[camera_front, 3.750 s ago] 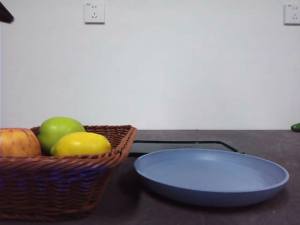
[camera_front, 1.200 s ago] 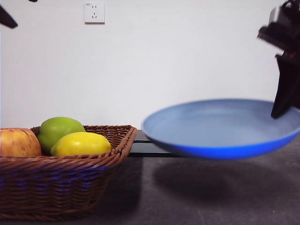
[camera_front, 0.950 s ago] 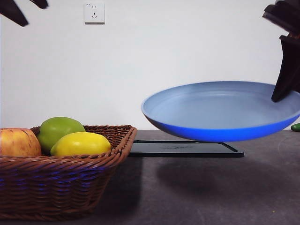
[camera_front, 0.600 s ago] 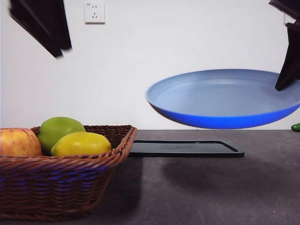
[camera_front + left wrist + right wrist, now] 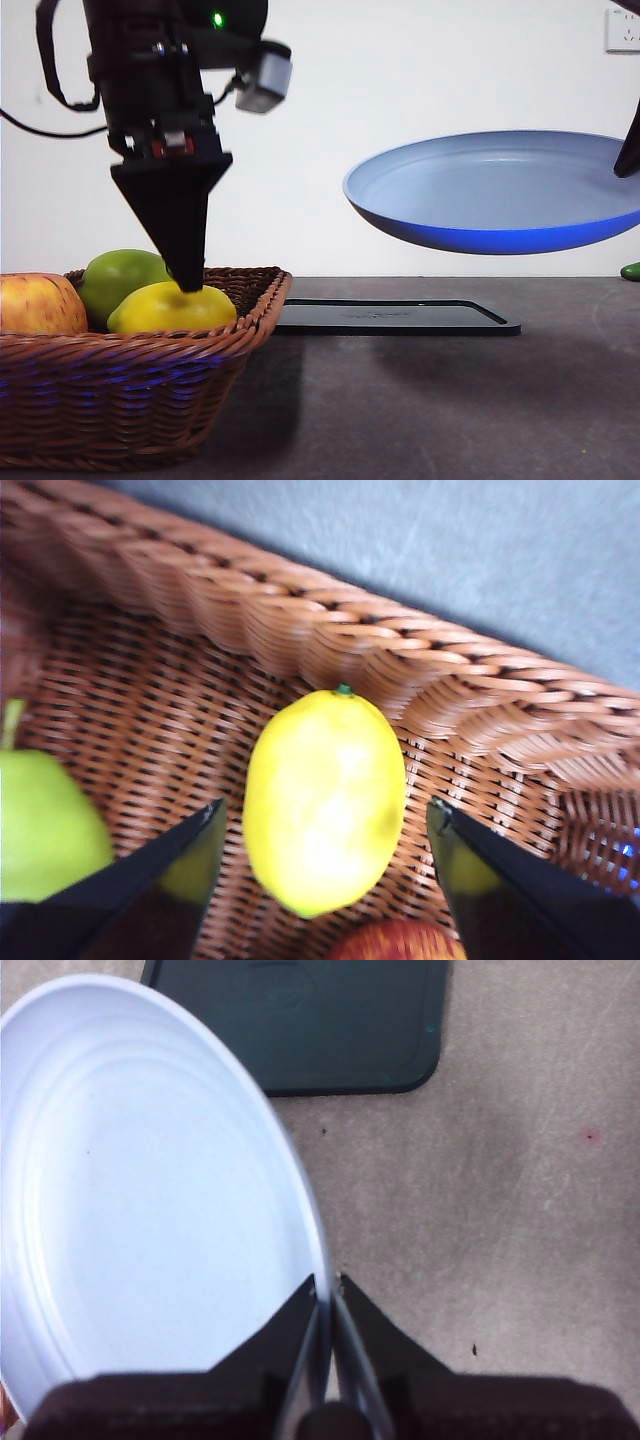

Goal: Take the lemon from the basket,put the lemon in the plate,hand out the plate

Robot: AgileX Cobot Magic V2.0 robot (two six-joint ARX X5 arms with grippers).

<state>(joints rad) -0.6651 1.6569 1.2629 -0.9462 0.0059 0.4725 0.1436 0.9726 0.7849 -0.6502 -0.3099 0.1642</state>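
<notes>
While the right gripper (image 5: 327,1305) pinches the plate (image 5: 140,1210) aloft, the left gripper (image 5: 325,825) straddles the lemon (image 5: 322,802).

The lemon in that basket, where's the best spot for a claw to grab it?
Probably across the lemon's plump middle, from above. It lies on its side in the basket, its narrow width fitting between the open left claw, already straddling it. The tapered ends would likely slip.

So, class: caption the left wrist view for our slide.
Open left gripper straddling the lemon in the basket.
</notes>
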